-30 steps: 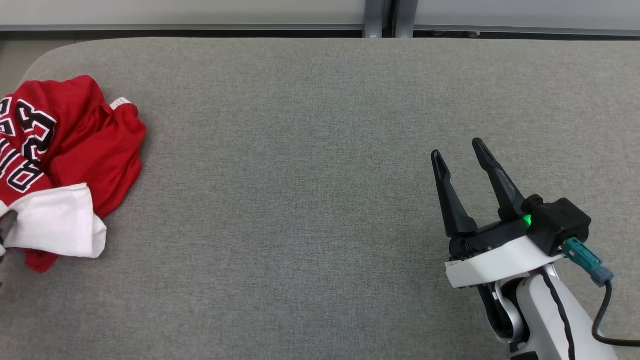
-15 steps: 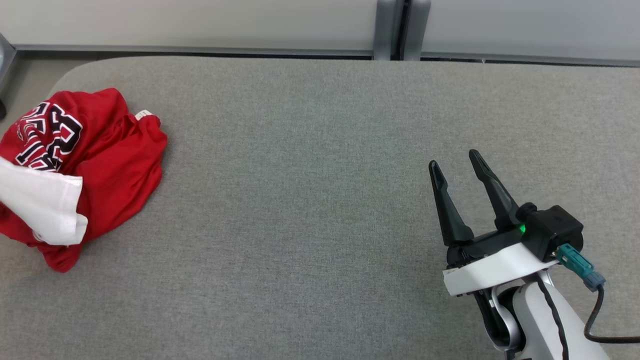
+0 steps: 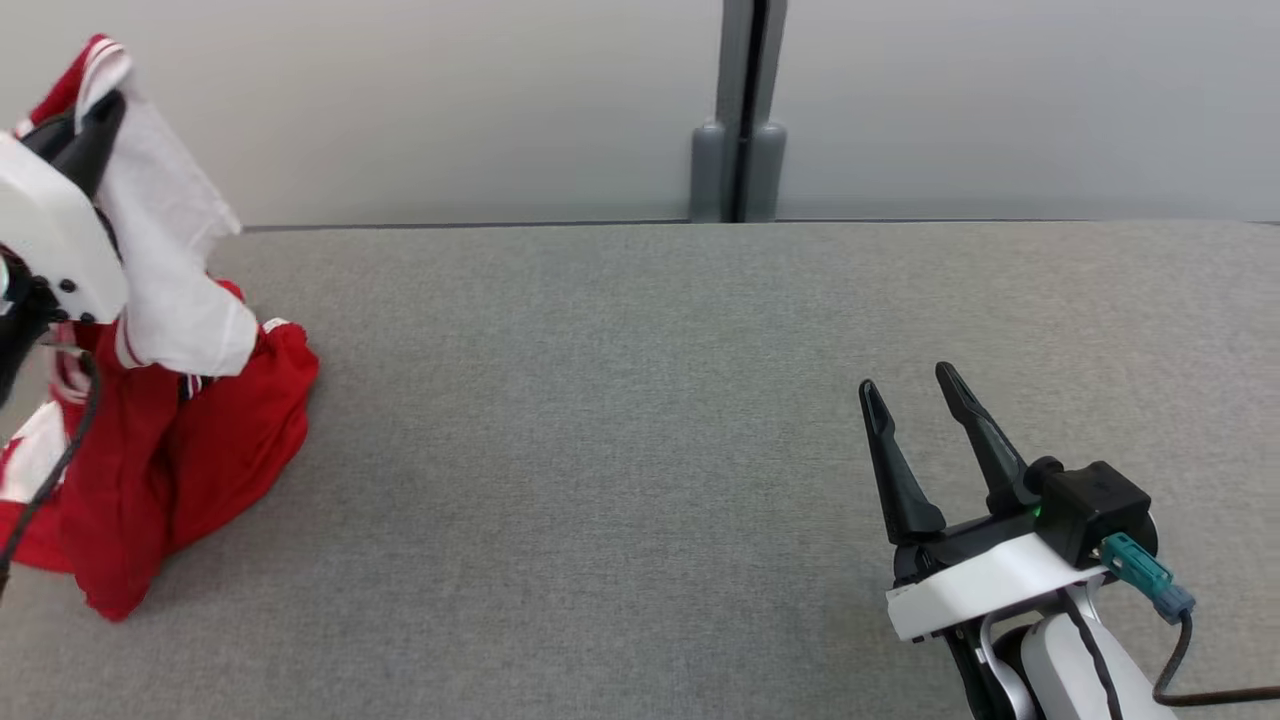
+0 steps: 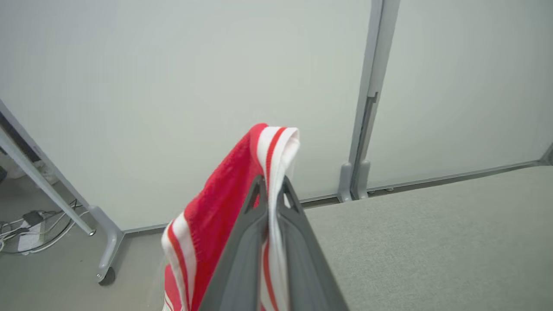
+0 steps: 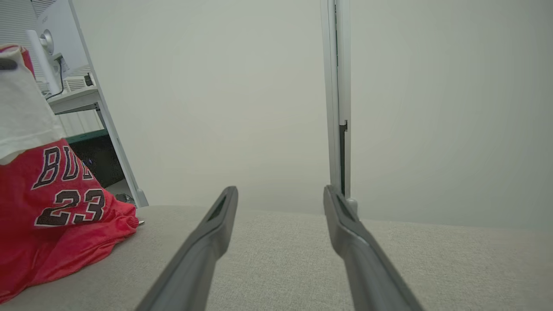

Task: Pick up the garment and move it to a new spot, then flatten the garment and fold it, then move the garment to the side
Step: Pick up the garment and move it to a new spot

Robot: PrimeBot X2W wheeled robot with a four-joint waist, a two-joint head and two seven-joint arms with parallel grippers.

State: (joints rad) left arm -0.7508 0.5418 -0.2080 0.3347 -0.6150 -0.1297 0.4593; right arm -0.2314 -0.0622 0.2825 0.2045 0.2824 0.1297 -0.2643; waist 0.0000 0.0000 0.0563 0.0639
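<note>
While the left pincer (image 4: 271, 190) is clenched on the striped white hem of the garment (image 3: 200, 450), the red cloth hangs at the left end of the desk (image 3: 620, 450), lower folds resting on it. Lifting higher before carrying it toward the middle, near the released right pincer (image 3: 906, 378), would likely prevent dragging.

Red-and-white basketball jersey (image 3: 200, 440) runs off the left edge in the head view, its left part tucked behind the white-shelled left gripper (image 3: 95, 120); black lettering (image 5: 65, 166) reads BU in the right wrist view, then it's lost round a fold; pale forearm (image 3: 1075, 670) behind the right gripper (image 3: 906, 377) is cut by the near edge.
</note>
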